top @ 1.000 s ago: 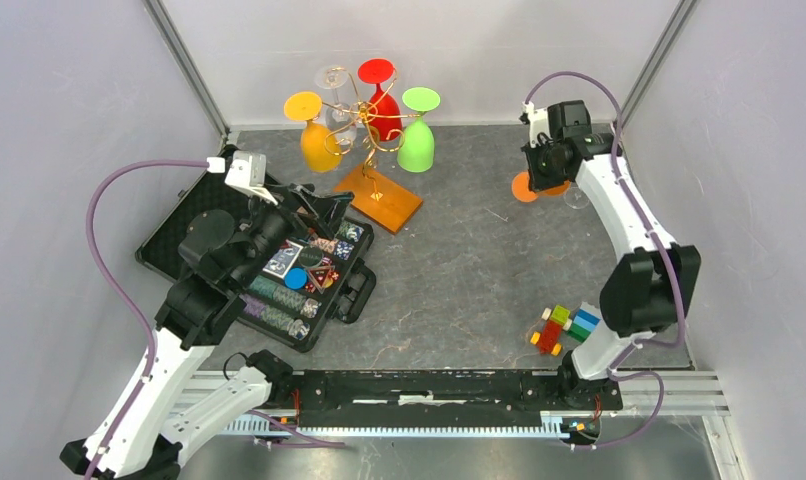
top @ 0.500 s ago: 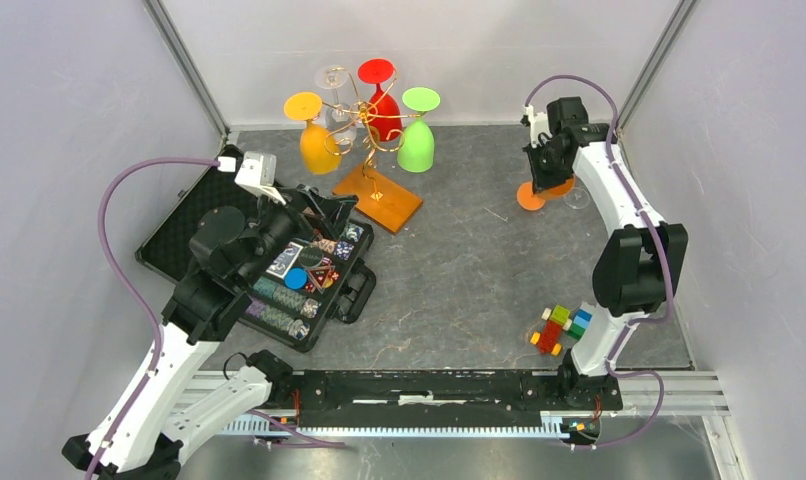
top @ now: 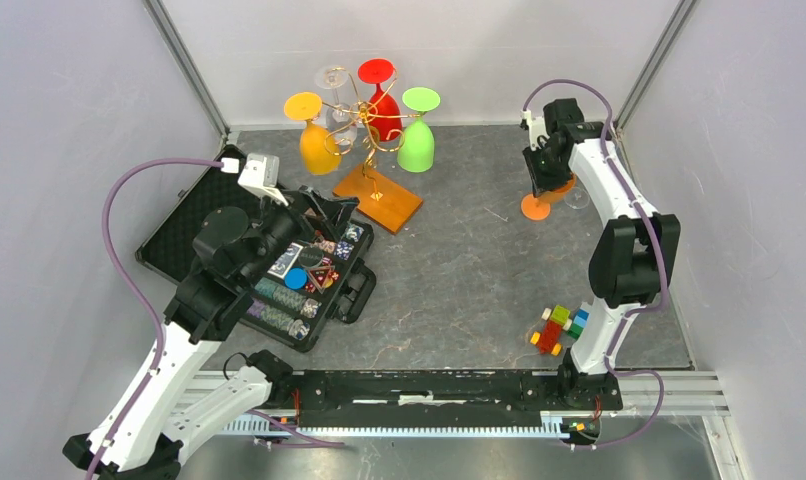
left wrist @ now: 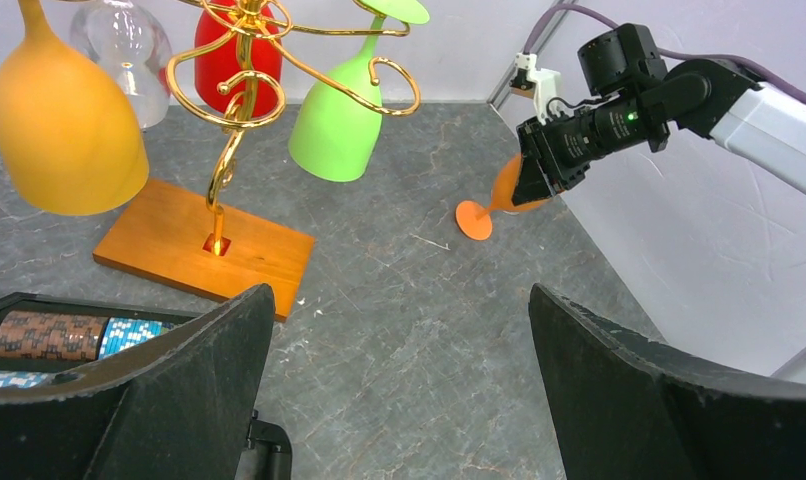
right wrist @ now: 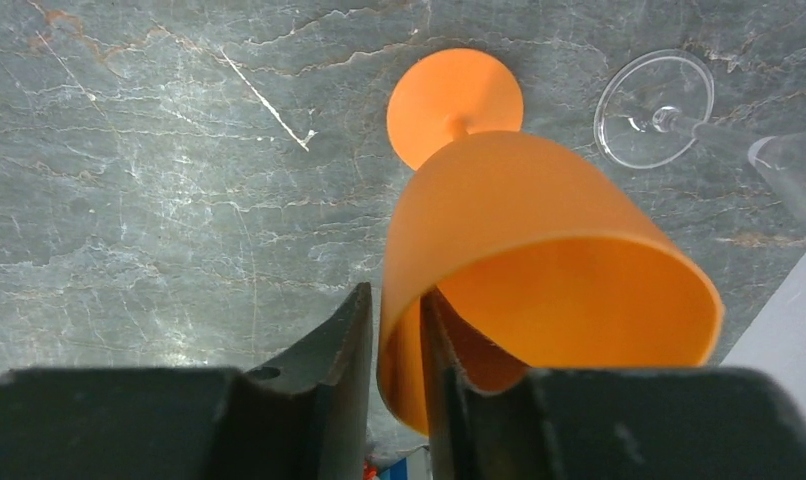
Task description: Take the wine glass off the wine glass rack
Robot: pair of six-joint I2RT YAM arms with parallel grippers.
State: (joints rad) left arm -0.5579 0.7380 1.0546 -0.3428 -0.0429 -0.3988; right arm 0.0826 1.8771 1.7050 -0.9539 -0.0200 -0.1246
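The right fingers (right wrist: 344, 350) straddle the rim of the tilted orange wine glass (right wrist: 519, 220); whether they are clenched on it or loose, I cannot tell. The left fingers (left wrist: 179, 390) are spread wide, grasping nothing.

From above, cannot see the bowl of the orange glass (top: 535, 207) under the right gripper (top: 545, 182). Up close, cannot tell whether the fingers (right wrist: 351, 340) press its wall. Cannot see all of the clear glass (right wrist: 652, 108), its bowl cut by the right edge.

Grey table (top: 459, 270) bearing rack (top: 379, 197), case (top: 167, 243), blocks (top: 560, 328)
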